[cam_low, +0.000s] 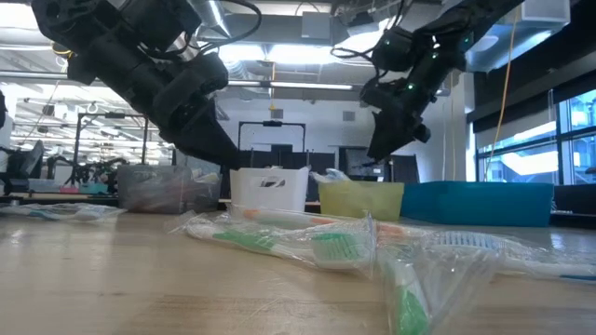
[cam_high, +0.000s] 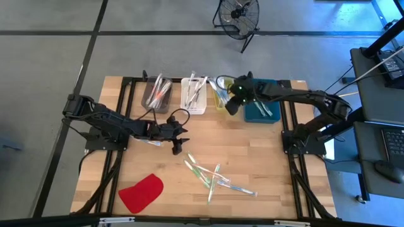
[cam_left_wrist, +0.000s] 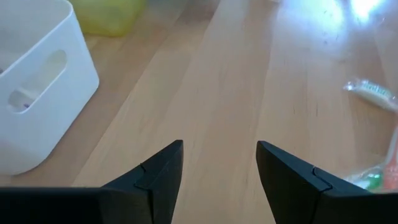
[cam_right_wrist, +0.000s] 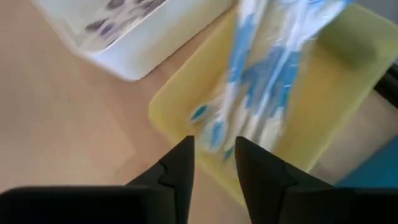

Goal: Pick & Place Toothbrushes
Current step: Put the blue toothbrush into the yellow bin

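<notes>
Left gripper (cam_high: 176,146): hangs above bare table (cam_high: 252,164) near the white bin (cam_high: 193,96), fingers spread, nothing between them.
Right gripper (cam_high: 231,107): above the yellow bin (cam_right_wrist: 323,112), fingers a little apart; it seems to hold nothing, though the blur hides much.
Toothbrushes (cam_high: 218,180): loose, wrapped pile on the table's front; blue ones lie in the yellow bin, others in the white and grey bins (cam_high: 156,96).
Red cloth (cam_high: 141,192): front left corner.

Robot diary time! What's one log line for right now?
left gripper: open, above bare table | right gripper: empty, over yellow bin | loose toothbrushes: on table
</notes>
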